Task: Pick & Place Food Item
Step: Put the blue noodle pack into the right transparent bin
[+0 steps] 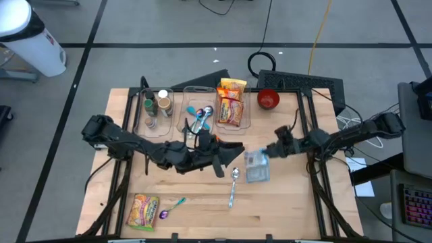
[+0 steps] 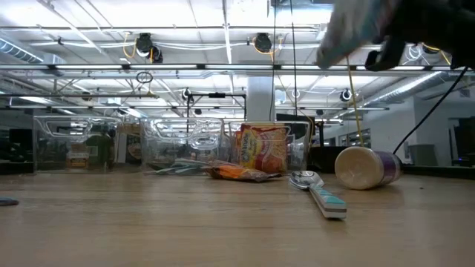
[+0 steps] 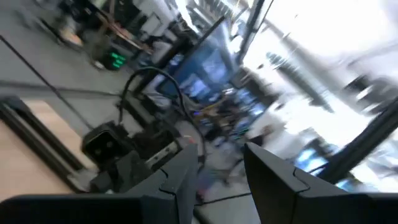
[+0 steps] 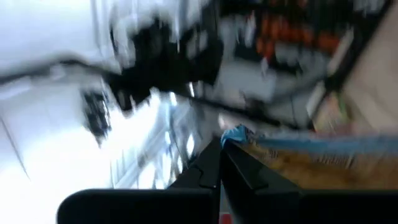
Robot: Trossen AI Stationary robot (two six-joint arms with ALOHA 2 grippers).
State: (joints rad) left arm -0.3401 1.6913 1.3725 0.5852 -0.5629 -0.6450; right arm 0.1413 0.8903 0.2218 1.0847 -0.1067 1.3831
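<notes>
My right gripper [image 1: 270,150] reaches in from the table's right and is shut on a clear food packet with a blue edge [image 1: 257,167]. In the low view the packet [image 2: 347,31] hangs high above the table top. My left gripper [image 1: 221,160] hovers over the table's middle, open, with nothing between its fingers [image 3: 186,180]. A yellow food packet [image 1: 144,210] lies flat at the near left. Other yellow packets [image 1: 231,101] stand in a clear bin at the far side. My right gripper pinches the packet's blue-edged end [image 4: 239,134] between its two shut fingers, coming from the table's right. The rest of the packet [image 4: 311,158] stretches away from the fingertips. In the low view the packet is lifted clear of the table.
Clear bins [image 1: 165,111] along the far edge hold spice jars and spoons. A red bowl [image 1: 268,99] sits at the far right. A spoon [image 1: 233,185] lies in the middle and a purple-tipped one [image 1: 169,209] lies near the front. A beige-lidded container [image 2: 367,167] lies on its side.
</notes>
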